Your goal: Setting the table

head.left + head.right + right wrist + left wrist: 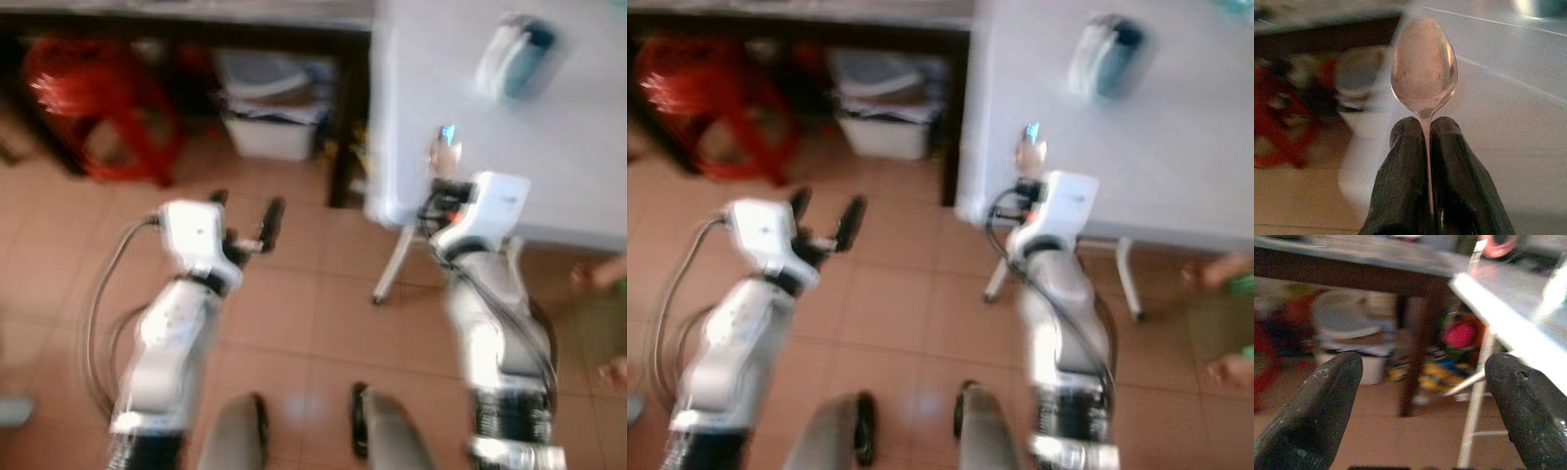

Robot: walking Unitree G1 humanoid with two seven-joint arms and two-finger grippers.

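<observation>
A: Right wrist view: the right pincer point(1425, 134) is clamped on a spoon point(1424, 68), bowl sticking out past the fingertips, over the near edge of the white surface point(578, 147).

B: And the left pincer point(247, 217)?

A: Spread wide, holding nothing, above the tiled floor point(294, 304), left of the surface.

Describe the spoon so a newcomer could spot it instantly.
Find the white table on the robot's right. At its near corner, the right gripper pinches a metal spoon by the handle, bowl pointing away over the tabletop. It is the only shiny cutlery; the other tabletop item is a blurry white-and-teal object.
</observation>
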